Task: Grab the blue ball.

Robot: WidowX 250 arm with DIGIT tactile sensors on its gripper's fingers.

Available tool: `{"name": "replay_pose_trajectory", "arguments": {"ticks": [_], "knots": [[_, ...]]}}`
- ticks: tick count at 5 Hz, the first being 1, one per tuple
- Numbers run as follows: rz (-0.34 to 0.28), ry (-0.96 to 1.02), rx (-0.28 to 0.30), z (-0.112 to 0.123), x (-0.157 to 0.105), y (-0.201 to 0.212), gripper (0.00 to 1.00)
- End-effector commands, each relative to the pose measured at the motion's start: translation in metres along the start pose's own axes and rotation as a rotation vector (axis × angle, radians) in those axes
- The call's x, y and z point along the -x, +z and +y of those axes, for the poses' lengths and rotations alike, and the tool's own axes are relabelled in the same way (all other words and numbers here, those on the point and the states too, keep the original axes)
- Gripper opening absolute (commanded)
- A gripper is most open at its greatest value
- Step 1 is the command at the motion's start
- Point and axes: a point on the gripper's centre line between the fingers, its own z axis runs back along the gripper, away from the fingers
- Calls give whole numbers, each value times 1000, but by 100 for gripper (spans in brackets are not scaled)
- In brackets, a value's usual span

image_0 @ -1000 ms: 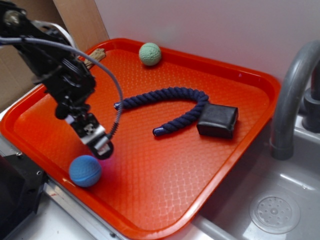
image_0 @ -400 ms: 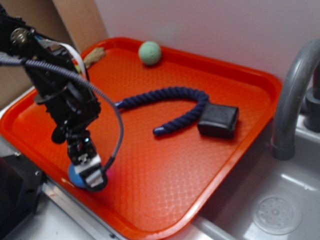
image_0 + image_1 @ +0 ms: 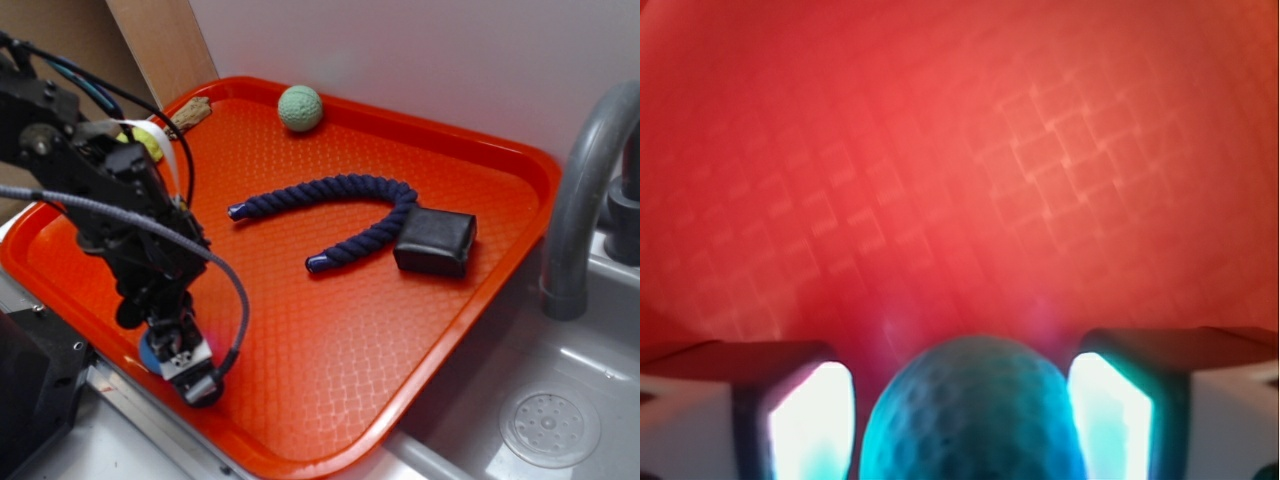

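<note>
The blue ball [image 3: 975,405], light blue and dimpled, fills the lower middle of the wrist view and sits between my two bright fingers [image 3: 810,425]. A thin strip of red tray shows on each side of it. My gripper [image 3: 960,418] is open and straddles the ball. In the exterior view the gripper [image 3: 187,372] is down at the near-left corner of the orange tray [image 3: 420,330]. Only a sliver of the blue ball [image 3: 149,353] shows there, behind the fingers.
A pale green ball [image 3: 300,108] lies at the tray's far edge. A dark navy rope [image 3: 340,200] curves across the middle, with a black block [image 3: 435,242] at its right end. A wooden piece [image 3: 190,113] sits far left. A grey faucet [image 3: 580,200] and sink [image 3: 550,400] stand right.
The arm has moved toward the near edge and come down. The fingers, which were beside the ball, now stand on either side of it and hide most of it.
</note>
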Motion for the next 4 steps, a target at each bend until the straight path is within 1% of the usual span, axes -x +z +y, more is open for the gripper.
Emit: {"name": "replay_pose_trajectory", "arguments": {"ticks": [1, 2, 3, 4], "knots": [[25, 12, -11, 8, 9, 19, 0], [-28, 138, -23, 53, 4, 73, 0], [-108, 377, 23, 106, -2, 125, 0], [-149, 393, -50, 119, -8, 180, 0]]}}
